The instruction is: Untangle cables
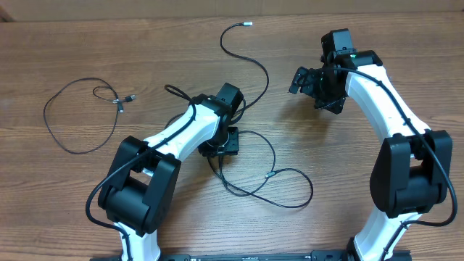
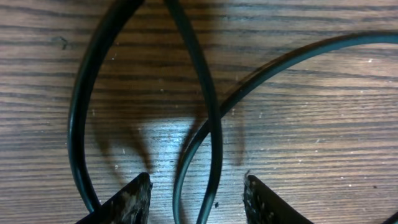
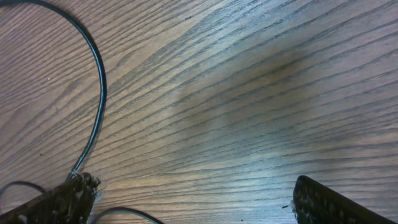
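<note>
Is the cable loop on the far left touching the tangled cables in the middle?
Apart. Overhead view shows bare table between the far-left cable loop and the middle cables.

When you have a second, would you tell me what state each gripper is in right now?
Left gripper: open, cable strands lying between its fingers, not pinched.
Right gripper: open wide, holding nothing.
</note>
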You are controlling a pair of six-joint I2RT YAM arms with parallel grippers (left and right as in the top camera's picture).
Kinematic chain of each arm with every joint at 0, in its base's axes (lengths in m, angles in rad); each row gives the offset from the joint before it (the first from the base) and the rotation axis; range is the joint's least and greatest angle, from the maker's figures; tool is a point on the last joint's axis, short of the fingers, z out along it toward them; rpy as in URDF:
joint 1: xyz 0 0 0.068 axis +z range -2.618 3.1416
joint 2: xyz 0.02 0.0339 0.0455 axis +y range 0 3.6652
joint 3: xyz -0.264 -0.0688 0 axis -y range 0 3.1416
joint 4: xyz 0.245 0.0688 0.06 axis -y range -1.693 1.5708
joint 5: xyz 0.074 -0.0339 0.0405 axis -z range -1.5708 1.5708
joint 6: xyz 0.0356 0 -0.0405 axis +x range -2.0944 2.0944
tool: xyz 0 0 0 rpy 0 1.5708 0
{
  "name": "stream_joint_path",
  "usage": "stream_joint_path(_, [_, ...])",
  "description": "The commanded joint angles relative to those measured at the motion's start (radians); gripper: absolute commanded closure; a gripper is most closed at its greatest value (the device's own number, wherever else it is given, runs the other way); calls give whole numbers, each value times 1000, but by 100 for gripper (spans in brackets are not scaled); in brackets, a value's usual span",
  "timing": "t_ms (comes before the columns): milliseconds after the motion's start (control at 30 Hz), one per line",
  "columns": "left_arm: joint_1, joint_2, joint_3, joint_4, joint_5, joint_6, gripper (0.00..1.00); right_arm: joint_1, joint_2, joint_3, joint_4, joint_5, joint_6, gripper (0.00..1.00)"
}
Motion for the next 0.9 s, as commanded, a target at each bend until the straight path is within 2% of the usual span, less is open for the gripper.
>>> stream_joint_path(0, [-5,2,-11,11,-6,-47,51,2,-3,-2,3,3,0,0])
stream_joint_path(200, [-5,2,-11,47,-7,-47,53,2,-3,-2,3,3,0,0])
stream_joint_path(333, [-5,2,-11,131,-7,-47,55,2,-3,-2,3,3,0,0])
stream_joint_path(433, [-5,2,-11,154,-3,-61,65,2,-3,-2,3,3,0,0])
stream_joint_path(667, [-23,2,-11,146,54,-73,78,2,-3,-2,3,3,0,0])
stream_joint_path(867, [-29,2,-11,142,65,-73,69,2,-3,-2,3,3,0,0])
